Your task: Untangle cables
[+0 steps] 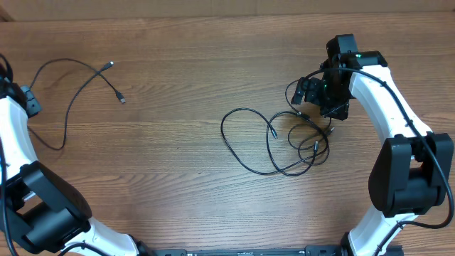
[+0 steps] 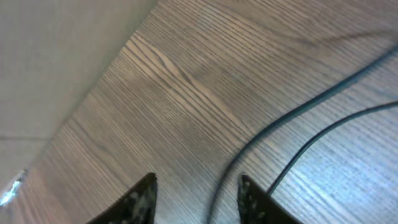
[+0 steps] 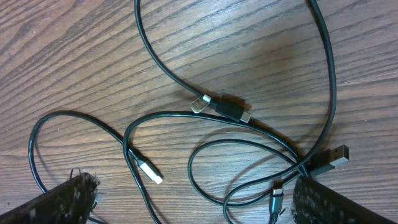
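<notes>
The left jaws stand parted. In the left wrist view their two dark fingertips rise from the bottom edge with bare desk between them, clamped on nothing. One thin black strand runs down into the gap. A second strand passes just beside the right-hand tip, and I cannot tell whether either strand touches a fingertip. Only the overhead view shows that these strands belong to a lone cable. It lies loosely looped on the desk's left side, well apart from the others, with its small plug ends lying free toward the middle.

The right jaws are wide open. Their fingertips sit at the two lower corners of the right wrist view, over the tangled cables, and grip none of them. This view shows detail the overhead cannot:
- a black connector body with a metal tip at one end
- a silver-tipped plug
- a wider flat black plug near the right-hand fingertip
- a small plug among crossing strands

From above, the tangled cables are a cluster of overlapping loops right of the desk's middle. They lie just below the wrist of the right arm, and one large loop reaches leftward.
</notes>
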You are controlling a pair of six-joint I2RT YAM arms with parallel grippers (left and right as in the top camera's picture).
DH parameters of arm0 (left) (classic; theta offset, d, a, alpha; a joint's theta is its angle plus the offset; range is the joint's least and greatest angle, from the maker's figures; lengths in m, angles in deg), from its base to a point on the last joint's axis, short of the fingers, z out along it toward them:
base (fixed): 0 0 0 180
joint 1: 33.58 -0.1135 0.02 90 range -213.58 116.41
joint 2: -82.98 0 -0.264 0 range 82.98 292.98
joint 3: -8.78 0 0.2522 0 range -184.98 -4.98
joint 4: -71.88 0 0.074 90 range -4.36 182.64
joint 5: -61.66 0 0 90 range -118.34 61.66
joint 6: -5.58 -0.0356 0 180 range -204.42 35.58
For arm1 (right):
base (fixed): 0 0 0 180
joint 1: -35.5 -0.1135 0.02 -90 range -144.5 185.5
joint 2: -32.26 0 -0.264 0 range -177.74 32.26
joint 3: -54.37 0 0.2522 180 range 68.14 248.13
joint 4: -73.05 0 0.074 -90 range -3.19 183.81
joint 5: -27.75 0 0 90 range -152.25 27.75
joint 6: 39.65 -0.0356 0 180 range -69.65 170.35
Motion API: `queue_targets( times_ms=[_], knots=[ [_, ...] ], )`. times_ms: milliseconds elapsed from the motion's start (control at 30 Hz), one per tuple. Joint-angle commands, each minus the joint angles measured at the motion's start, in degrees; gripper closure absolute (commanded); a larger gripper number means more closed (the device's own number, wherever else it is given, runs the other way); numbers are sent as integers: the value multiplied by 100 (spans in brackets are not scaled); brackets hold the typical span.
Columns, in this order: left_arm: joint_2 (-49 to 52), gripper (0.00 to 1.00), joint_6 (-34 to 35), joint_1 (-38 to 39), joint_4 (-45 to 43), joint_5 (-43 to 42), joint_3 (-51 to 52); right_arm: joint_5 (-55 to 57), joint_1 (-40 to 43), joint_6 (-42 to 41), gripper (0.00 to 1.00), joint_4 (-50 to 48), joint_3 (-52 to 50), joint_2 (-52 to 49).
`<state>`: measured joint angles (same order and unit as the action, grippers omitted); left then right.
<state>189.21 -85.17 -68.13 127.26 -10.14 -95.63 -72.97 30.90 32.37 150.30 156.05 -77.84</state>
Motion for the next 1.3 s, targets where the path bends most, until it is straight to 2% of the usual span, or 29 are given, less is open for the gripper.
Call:
queue_targets(
  times_ms=[0,133,267,367,433,533,567,600,633,733,867,967,1267],
  knots=[
    [103,52,358,-55,-9,-562,-35,-50,-20,26,0,-17,44,46],
    [103,44,356,-59,-81,-1054,-35,-52,-20,26,0,-15,44,46],
    [103,46,358,-52,-116,-1510,-35,-52,-20,26,0,-17,44,46],
    [103,63,361,-52,-109,-1906,-35,-50,-20,26,0,-17,44,46],
    [103,69,361,-39,39,-2251,-35,-52,-20,26,0,-17,44,46],
    [131,65,638,-31,184,-2253,-15,-52,-20,26,0,-17,44,46],
    [140,69,796,-31,205,-2260,15,-52,-20,26,0,-15,44,46],
    [146,80,944,-28,212,-2284,55,-52,-20,26,0,-17,44,46],
    [146,96,1056,-28,221,-2312,85,-52,-20,26,0,-17,44,46],
    [149,96,1307,-26,356,-2809,166,-52,-20,26,0,-17,44,46],
    [149,96,1303,39,667,-3910,256,-50,-20,26,0,-17,44,46],
    [149,96,1303,173,868,-4339,372,-52,-20,26,0,-15,44,46],
    [149,96,1300,1132,1611,-4422,754,-52,-20,26,0,-17,44,46]
  ],
)
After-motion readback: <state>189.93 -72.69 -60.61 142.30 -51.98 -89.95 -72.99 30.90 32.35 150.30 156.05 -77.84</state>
